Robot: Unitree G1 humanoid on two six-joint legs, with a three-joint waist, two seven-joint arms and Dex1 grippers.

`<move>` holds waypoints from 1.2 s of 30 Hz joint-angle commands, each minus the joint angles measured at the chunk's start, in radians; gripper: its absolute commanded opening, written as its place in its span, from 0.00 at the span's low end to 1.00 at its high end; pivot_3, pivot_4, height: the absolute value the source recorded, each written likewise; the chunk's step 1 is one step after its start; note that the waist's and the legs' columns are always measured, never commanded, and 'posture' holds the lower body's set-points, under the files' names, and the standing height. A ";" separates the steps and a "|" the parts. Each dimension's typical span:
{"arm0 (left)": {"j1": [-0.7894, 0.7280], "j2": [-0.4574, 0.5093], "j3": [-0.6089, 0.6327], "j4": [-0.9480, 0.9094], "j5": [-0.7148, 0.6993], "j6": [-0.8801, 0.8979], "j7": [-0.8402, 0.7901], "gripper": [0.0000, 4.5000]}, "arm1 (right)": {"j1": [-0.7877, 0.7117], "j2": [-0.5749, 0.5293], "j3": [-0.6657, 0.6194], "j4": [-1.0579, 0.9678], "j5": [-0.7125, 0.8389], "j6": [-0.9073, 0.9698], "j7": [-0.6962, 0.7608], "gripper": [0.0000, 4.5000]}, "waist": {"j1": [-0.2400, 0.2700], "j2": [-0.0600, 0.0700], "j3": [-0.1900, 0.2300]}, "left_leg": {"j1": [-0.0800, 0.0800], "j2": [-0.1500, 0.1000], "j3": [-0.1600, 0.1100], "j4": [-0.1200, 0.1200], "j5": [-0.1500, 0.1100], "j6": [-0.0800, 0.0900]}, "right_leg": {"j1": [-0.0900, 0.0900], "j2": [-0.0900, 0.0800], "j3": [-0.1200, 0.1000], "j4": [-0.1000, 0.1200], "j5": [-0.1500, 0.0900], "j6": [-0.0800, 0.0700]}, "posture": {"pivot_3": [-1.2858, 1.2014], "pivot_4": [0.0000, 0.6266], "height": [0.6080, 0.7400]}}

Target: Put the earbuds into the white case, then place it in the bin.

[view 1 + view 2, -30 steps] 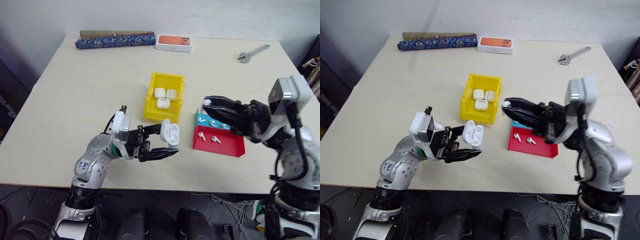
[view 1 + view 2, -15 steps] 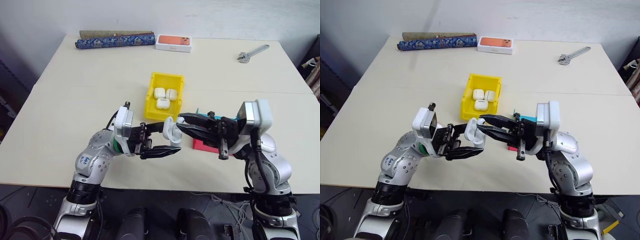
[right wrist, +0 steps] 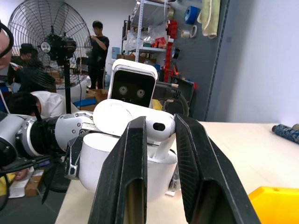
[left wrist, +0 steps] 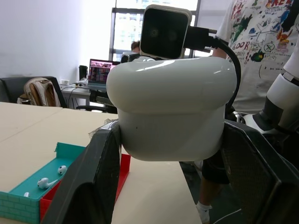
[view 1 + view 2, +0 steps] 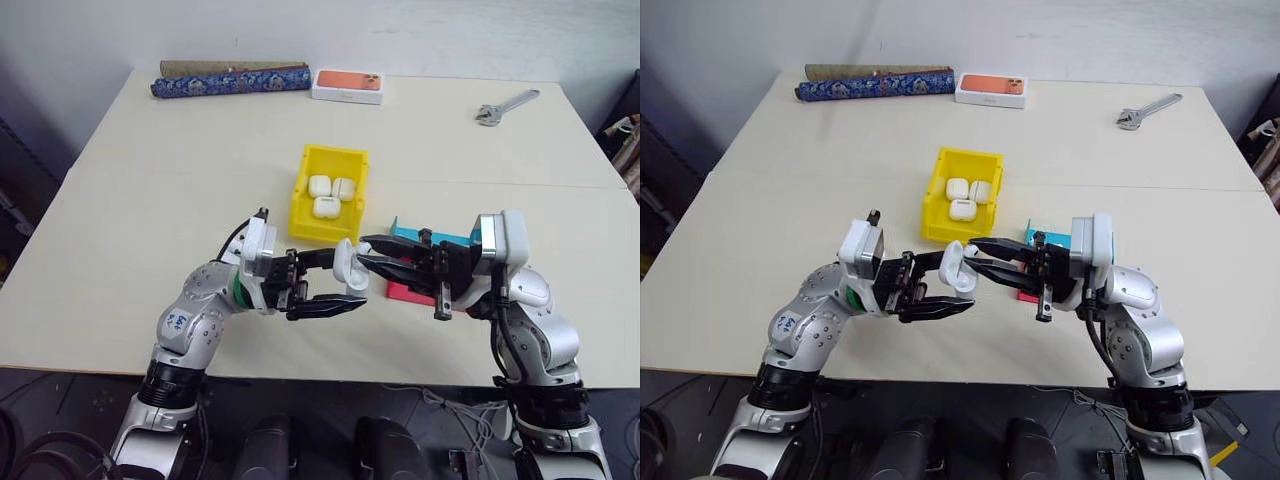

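Observation:
The white case point(image 5: 348, 262) hangs above the table's front middle with its lid open, and my left gripper point(image 5: 346, 279) is shut on its body point(image 4: 173, 107). From the right, my right gripper point(image 5: 364, 254) meets the case's open top. It is shut on an earbud point(image 3: 158, 127) whose stem points down into the case point(image 3: 100, 163). The yellow bin point(image 5: 304, 190) stands just behind, with three white cases point(image 5: 327, 192) inside. More earbuds point(image 4: 46, 182) lie in the teal tray point(image 4: 23, 205).
A red tray point(image 5: 405, 291) and the teal tray point(image 5: 425, 235) sit under my right arm. At the table's far edge lie a rolled blue cloth point(image 5: 230, 80), an orange box point(image 5: 347, 85) and a wrench point(image 5: 507, 105). A person point(image 4: 261, 46) stands beyond the table.
My right gripper has swung left and down from over the trays to the open case, bringing the earbud to its opening. The left gripper has held the case still.

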 commanded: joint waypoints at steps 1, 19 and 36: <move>-0.022 -0.019 0.019 -0.035 -0.019 -0.037 0.007 0.62 | 0.008 -0.009 0.022 0.013 -0.035 -0.056 0.037 0.39 | 0.000 0.000 0.000 | 0.000 0.000 0.000 0.000 0.000 0.000 | 0.000 0.000 0.000 0.000 0.000 0.000 | 0.52 0.24 1.00; 0.157 0.082 0.083 -0.090 0.007 -0.091 0.033 0.62 | 0.302 -0.508 -0.496 0.662 -0.285 -0.361 -0.018 0.99 | 0.003 0.000 0.000 | 0.001 -0.003 0.003 0.000 -0.002 0.004 | 0.002 -0.004 -0.001 -0.004 0.001 0.002 | 0.52 0.24 1.00; 0.151 0.066 0.064 -0.092 0.006 -0.087 0.064 0.62 | -0.265 -0.605 0.015 0.464 -0.441 0.137 0.056 0.91 | -0.021 0.004 0.000 | 0.003 0.002 0.004 0.000 -0.001 -0.001 | -0.001 -0.008 0.004 -0.004 0.001 -0.002 | 0.52 0.24 1.00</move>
